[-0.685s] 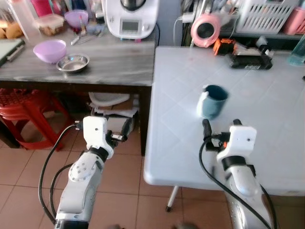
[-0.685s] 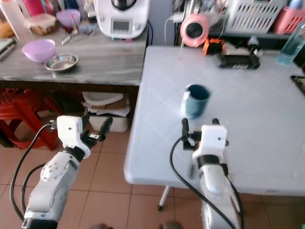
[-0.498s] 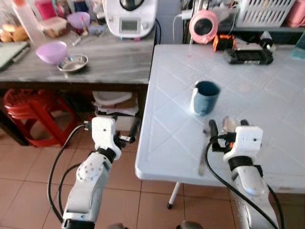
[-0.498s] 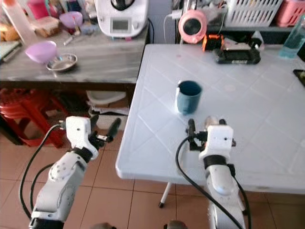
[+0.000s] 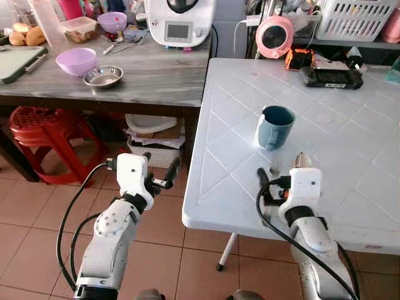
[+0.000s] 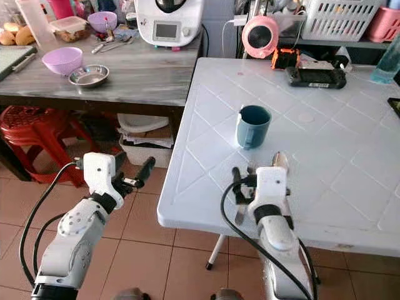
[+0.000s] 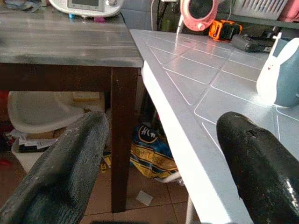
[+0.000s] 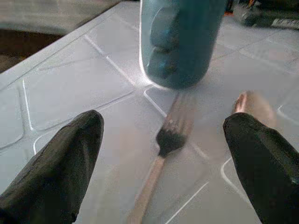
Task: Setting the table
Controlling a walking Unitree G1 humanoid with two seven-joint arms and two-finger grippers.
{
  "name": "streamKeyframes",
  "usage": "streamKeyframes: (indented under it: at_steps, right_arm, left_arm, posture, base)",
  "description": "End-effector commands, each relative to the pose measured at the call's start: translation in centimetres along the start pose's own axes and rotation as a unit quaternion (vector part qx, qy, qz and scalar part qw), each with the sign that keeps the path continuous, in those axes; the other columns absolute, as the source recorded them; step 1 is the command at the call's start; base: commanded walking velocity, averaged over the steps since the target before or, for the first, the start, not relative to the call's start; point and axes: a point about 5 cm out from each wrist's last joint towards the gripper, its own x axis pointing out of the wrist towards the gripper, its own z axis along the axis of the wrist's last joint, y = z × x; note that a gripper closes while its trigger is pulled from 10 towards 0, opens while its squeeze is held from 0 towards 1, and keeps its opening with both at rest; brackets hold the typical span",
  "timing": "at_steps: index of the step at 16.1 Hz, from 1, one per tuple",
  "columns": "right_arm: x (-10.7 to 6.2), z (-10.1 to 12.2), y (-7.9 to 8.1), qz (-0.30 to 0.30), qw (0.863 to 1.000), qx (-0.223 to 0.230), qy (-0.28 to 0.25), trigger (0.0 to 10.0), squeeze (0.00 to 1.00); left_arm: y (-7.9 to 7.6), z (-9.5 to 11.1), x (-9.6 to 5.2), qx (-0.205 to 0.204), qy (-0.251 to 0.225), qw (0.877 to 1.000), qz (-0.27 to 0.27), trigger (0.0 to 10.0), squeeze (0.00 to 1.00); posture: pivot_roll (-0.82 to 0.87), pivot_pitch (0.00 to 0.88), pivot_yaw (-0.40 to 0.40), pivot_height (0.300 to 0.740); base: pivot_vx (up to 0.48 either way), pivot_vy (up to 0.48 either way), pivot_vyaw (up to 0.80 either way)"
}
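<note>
On the right, a white plastic table with a moulded diamond grid abuts a grey marble-patterned counter on dark legs. Since the earlier frames the head camera has shifted, showing more floor and the red stool. A glossy blue mug, cylindrical with a side handle, stands upright on the table. Just in front of it lie a metal fork, tines toward the mug, and beside it a spoon. The right gripper hovers over the fork, black fingers spread apart. The left gripper hangs beside the table edge, fingers likewise parted.
</note>
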Motion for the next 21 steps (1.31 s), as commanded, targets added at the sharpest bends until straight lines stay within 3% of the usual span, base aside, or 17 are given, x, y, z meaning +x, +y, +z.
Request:
streamKeyframes:
  at_steps: [1,7,9,10,11,12,16,21]
  right_arm:
    - [0.2,0.2,0.2,0.011,1.000,0.004,0.007,10.0,0.00]
    - [0.6,-0.4,0.4,0.026,0.997,0.029,0.066,10.0,0.00]
    - [0.5,-0.6,0.6,0.026,0.995,0.043,0.085,6.1,0.00]
    - [0.5,-0.8,0.6,0.027,0.993,0.052,0.098,3.3,0.00]
    - [0.5,-0.9,0.7,0.027,0.992,0.053,0.109,3.0,0.00]
    - [0.4,-1.1,0.7,0.026,0.991,0.056,0.122,0.4,0.00]
    - [0.2,-1.5,0.3,0.008,0.984,0.083,0.158,0.0,0.00]
    - [0.4,-2.0,-0.2,0.010,0.976,0.073,0.203,0.0,0.00]
  left_arm:
    - [0.1,0.1,0.1,0.003,0.004,1.000,-0.006,10.0,0.00]
    - [-0.1,0.0,0.0,0.002,0.008,1.000,-0.014,10.0,0.00]
    - [-0.1,0.0,0.0,0.002,0.008,1.000,-0.016,10.0,0.00]
    - [-0.1,0.0,0.0,0.002,0.009,1.000,-0.018,10.0,0.00]
    - [-0.2,0.0,0.0,0.002,0.009,1.000,-0.019,10.0,0.00]
    - [-0.2,0.0,0.0,0.002,0.009,1.000,-0.020,10.0,0.00]
    - [-0.3,0.0,0.1,0.003,0.010,1.000,-0.024,10.0,0.00]
    - [-0.4,0.0,0.1,0.004,0.011,1.000,-0.027,10.0,0.00]
  posture:
    - [-0.05,0.000,0.026,0.740]
    - [-0.05,0.000,0.024,0.740]
    - [-0.05,0.000,0.025,0.740]
    - [-0.05,0.000,0.025,0.740]
    - [-0.05,0.000,0.024,0.740]
    - [-0.05,0.000,0.024,0.740]
    - [-0.05,0.000,0.026,0.740]
    - [-0.05,0.000,0.018,0.740]
  base:
    - [0.000,0.000,0.00]
    - [0.000,0.000,0.00]
    - [0.000,0.000,0.00]
    - [0.000,0.000,0.00]
    - [0.000,0.000,0.00]
    - [0.000,0.000,0.00]
    - [0.000,0.000,0.00]
    - [0.000,0.000,0.00]
